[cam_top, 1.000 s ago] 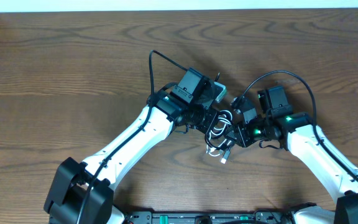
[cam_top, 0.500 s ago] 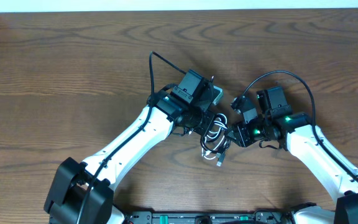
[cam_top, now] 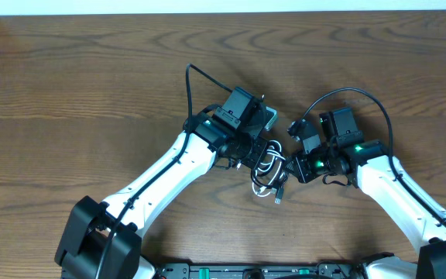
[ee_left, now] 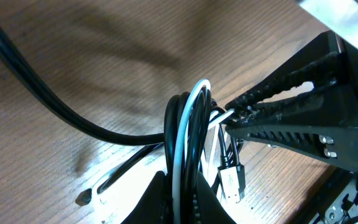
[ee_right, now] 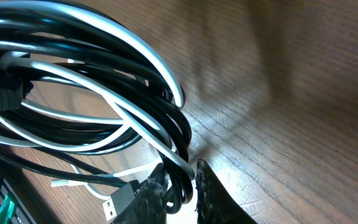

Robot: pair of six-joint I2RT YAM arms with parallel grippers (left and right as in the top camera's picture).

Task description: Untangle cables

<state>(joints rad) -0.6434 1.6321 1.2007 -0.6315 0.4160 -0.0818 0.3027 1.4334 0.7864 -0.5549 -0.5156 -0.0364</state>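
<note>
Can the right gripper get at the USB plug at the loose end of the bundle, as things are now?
Probably not yet: the right gripper is clamped on the cables and must let go first. The USB plug itself is uncovered, close by.

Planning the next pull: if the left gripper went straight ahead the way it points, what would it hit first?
Past the cables it grips, the left gripper would likely meet the right gripper, facing it just across them; exact depth is unclear.
</note>
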